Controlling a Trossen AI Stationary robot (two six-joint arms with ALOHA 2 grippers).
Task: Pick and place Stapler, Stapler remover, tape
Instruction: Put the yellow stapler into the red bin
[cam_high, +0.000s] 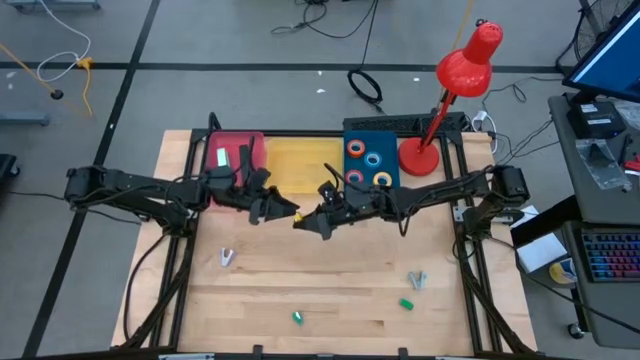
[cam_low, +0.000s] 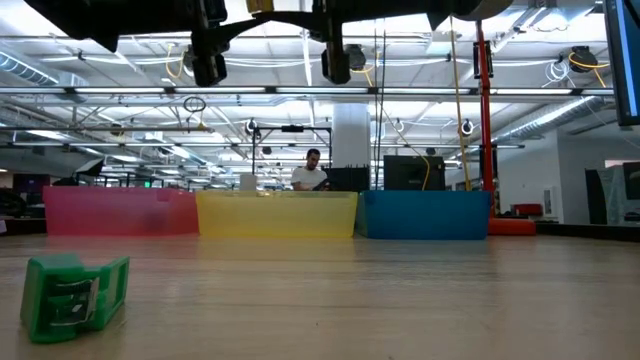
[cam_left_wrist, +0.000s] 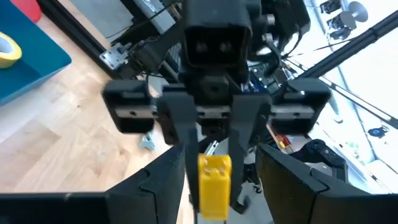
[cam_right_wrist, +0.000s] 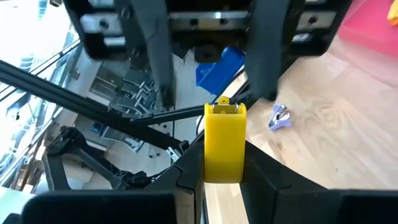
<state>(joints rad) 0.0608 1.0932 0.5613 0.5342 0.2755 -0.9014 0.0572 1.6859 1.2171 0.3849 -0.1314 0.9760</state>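
The right pincer (cam_high: 305, 222) grips a small yellow stapler (cam_right_wrist: 224, 144) above the middle of the desk (cam_high: 330, 280), facing the left pincer (cam_high: 285, 212), whose fingers stand apart around it without closing (seemingly a handover). The left should close squarely on the stapler's free end before the right lets go, then carry it to the pink bin (cam_high: 303, 165). Four tape rolls (cam_high: 365, 165) lie in the blue bin (cam_high: 385, 132).
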